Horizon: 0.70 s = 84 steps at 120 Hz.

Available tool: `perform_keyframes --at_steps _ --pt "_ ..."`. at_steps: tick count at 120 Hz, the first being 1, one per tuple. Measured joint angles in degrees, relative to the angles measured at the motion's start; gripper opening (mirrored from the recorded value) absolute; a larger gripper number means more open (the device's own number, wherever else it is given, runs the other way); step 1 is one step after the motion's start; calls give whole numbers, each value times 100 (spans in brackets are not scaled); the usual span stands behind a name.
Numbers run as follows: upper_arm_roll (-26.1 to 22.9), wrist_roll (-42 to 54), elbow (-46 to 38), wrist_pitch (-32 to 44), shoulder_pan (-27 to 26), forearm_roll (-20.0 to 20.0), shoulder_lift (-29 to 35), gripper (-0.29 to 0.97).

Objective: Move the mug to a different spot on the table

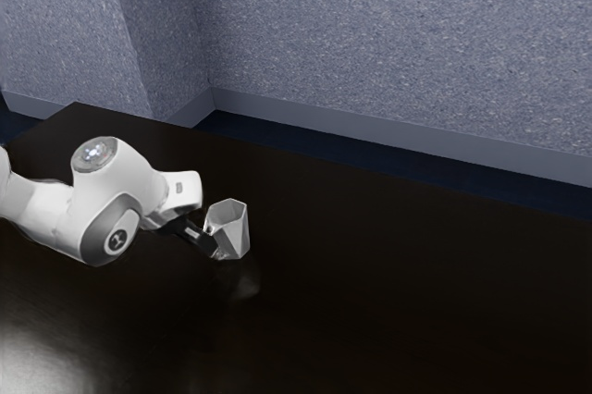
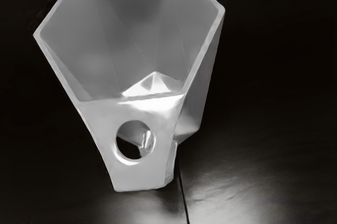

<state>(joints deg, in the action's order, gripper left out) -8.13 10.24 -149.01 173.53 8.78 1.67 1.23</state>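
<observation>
Your arm [image 1: 102, 209] lies low over the table from the exterior view's left, its hand right up against the mug [image 1: 229, 226]. The mug is a pale, faceted cup toward that left side of the table, well away from the edges, with a faint reflection under it. You can't tell whether it sits on the surface or hangs just above it. The gripper [image 1: 205, 239] is at the mug's handle side. In the wrist view the handle [image 2: 139, 155], with its round hole, sits nearest the hand. Whether the gripper has closed on it or is only set against it cannot be told from here.

You are likely at the grasp, or the very start of the carry. Next, confirm a firm hold, lift clear of the surface, travel toward the open area on the exterior view's right, then set the mug down level.

The speckled blue-grey wall [image 1: 388, 33] meets in a corner behind. The table [image 1: 416, 301] is dark and glossy, so it may be slick. A pale baseboard [image 1: 398, 130] runs along the wall's foot.
</observation>
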Motion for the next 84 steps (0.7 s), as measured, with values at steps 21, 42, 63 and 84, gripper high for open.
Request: perform_keyframes --at_steps 21,42,63,84 --pt "-35 -301 1214 -2198 -142 -20 694 67" --pt "-18 -313 2730 -4433 -107 -141 428 68" --pt "3 208 3686 -5788 -80 -194 141 68" --pt "33 779 4463 -6634 -83 -207 -191 68"
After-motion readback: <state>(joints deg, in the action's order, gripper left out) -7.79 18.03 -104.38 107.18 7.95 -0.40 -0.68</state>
